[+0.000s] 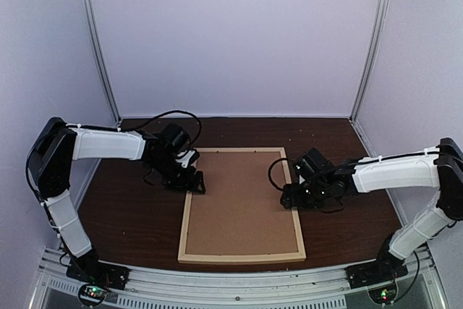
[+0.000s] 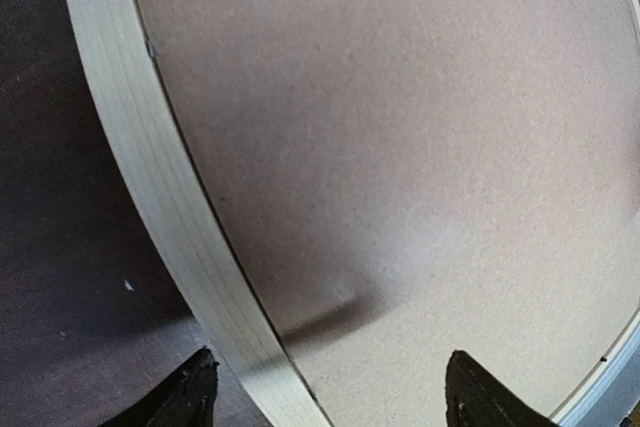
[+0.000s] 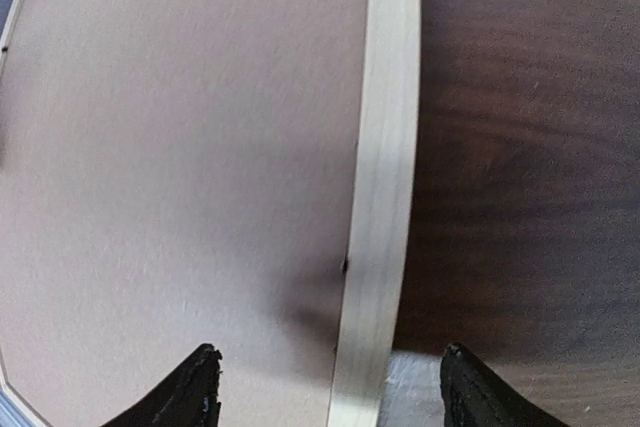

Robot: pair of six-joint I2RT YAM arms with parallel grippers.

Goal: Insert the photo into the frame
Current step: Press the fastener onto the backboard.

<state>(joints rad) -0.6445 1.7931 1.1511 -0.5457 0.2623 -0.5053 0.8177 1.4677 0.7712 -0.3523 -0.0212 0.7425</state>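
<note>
Left jaws and right jaws gape wide, empty, each astride a frame rail, clear only from the wrists.

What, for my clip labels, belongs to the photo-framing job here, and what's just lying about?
Job: frame, brown backing board lying inside it, left gripper and right gripper, each open astride a side rail. The photo is not visible.
Just there: table, pale walls.

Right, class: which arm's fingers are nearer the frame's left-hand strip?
Left. The left arm's fingers straddle that strip of the frame, one over the table, one over the backing board. The right arm's fingers straddle the opposite strip, across the board.
</note>
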